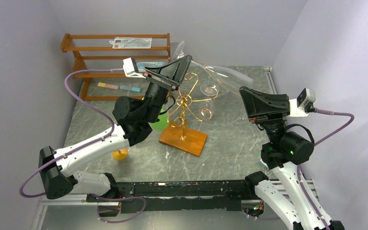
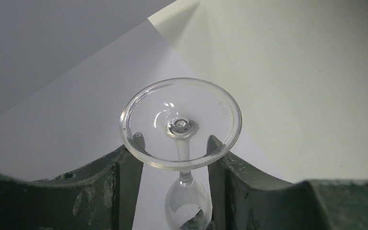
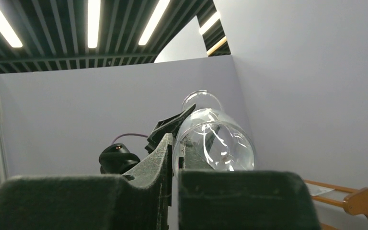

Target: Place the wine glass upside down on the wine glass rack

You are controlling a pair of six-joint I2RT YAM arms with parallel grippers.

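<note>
The clear wine glass (image 1: 223, 77) is held nearly level in the air above the gold wire wine glass rack (image 1: 190, 102), which stands on its orange-brown wooden base (image 1: 183, 140). My right gripper (image 1: 243, 92) is shut on the rim of the bowl (image 3: 218, 143), with the glass wall pinched between its fingers (image 3: 160, 155). My left gripper (image 1: 187, 60) is open, and its fingers (image 2: 129, 167) stand either side of the stem just below the round foot (image 2: 182, 122). The foot points mostly to the left and slightly toward the back.
A brown wooden slatted shelf unit (image 1: 115, 48) stands at the back left with plastic packets and coloured strips on it. A green object (image 1: 161, 122) lies behind the left arm. A small orange object (image 1: 120, 154) sits near the left arm's lower link.
</note>
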